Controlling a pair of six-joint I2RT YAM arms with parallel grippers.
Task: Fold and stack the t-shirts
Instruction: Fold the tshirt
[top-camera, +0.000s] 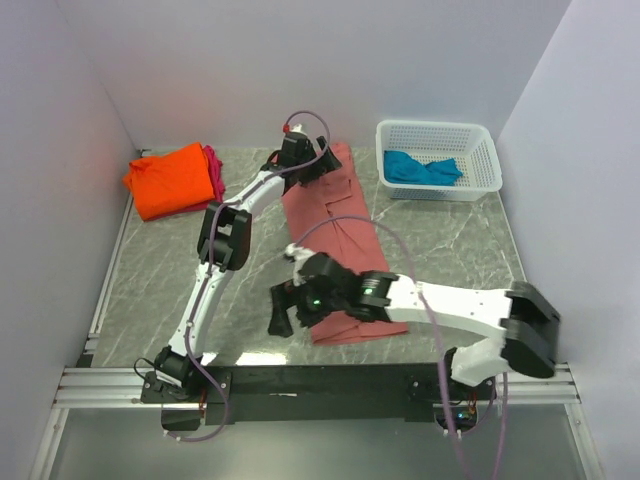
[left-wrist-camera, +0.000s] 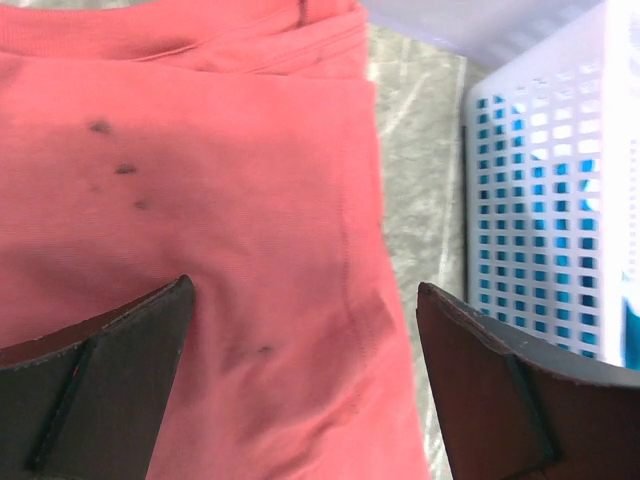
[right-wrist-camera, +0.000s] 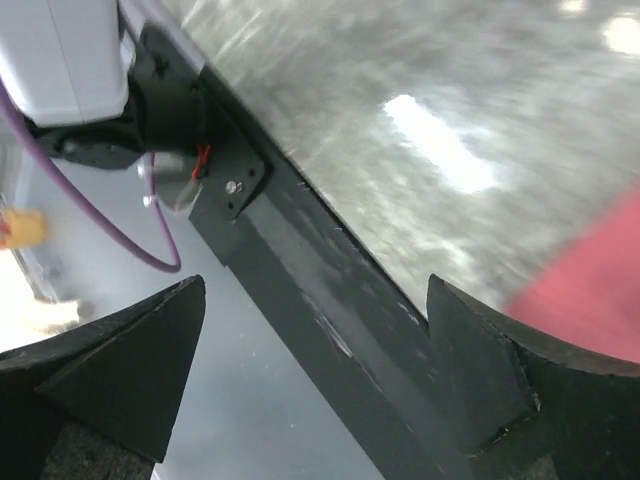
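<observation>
left gripper (left-wrist-camera: 305, 300): jaws spread wide, empty, over far end of salmon-pink t-shirt (top-camera: 338, 235), left of white mesh basket (top-camera: 432, 125) | right gripper (right-wrist-camera: 315, 300): jaws spread wide, empty, well nearer than basket, at shirt's near-left corner | salmon-pink t-shirt: long folded strip, left of basket | teal t-shirt (top-camera: 420, 168): inside basket | orange t-shirt (top-camera: 170, 182): folded, far left of basket, touching magenta t-shirt (top-camera: 213, 165)

My fingers (left-wrist-camera: 100, 390) are black. The salmon-pink shirt (left-wrist-camera: 230, 210) has a few dark specks (small, scattered). The orange shirt (top-camera: 168, 182), magenta shirt (top-camera: 213, 166) and teal shirt (top-camera: 422, 168) are plain. The basket (top-camera: 432, 127) is white mesh, the table (top-camera: 150, 272) grey marbled.
</observation>
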